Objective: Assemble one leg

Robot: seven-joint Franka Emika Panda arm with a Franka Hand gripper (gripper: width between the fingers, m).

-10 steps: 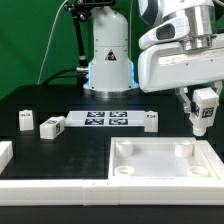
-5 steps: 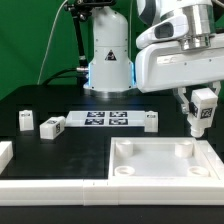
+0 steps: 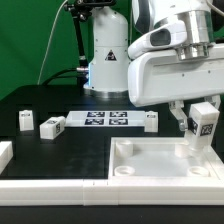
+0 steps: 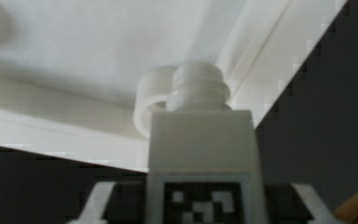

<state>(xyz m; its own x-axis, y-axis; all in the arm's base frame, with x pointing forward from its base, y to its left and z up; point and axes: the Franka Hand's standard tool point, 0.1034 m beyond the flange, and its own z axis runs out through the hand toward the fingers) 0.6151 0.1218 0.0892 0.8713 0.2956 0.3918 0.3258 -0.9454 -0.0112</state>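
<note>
My gripper is shut on a leg, a small white block with a black-and-white tag, and holds it upright just above the near right corner of the large white tray-like piece. In the wrist view the held leg points its round peg at the tray's corner hole, with the fingers on either side. Three more legs lie on the black table: one at the exterior view's left, one beside it, and one by the marker board.
The marker board lies flat at the middle of the table. The arm's white base stands behind it. A white rim piece runs along the front edge, with a small white block at the exterior view's far left.
The gripper with the leg has moved toward the camera and lower, closer to the tray's near right corner. The other legs have not moved.
</note>
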